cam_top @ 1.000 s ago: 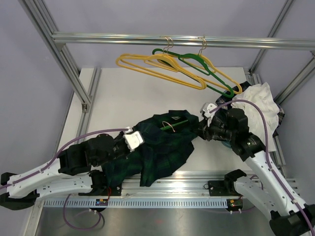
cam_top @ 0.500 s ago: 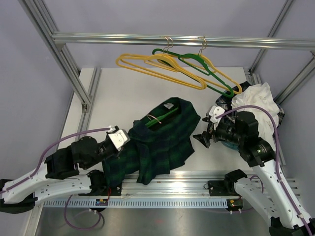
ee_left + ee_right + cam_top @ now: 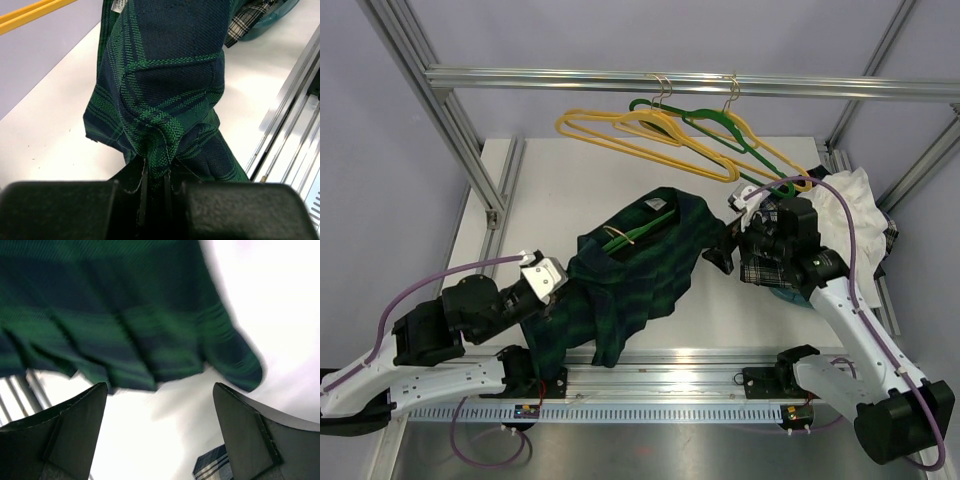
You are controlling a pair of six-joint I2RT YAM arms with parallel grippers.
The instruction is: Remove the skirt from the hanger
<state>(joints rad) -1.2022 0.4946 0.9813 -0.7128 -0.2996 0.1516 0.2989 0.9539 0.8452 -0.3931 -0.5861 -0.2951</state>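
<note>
At table centre, left gripper [image 3: 560,290] pinches the skirt [image 3: 630,275] hem. Right gripper [image 3: 718,255] spread wide beside it, holding nothing. Green hanger [image 3: 638,232] inside waistband.

We are seeing even, bright lighting overhead; the right wrist view is showing motion blur across the skirt [image 3: 125,325], with soft shadows.

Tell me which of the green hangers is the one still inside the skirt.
The lower green hanger, its metal hook poking out of the dark plaid skirt over the table. The other green hanger hangs bare on the top rail among the yellow hangers.
</note>
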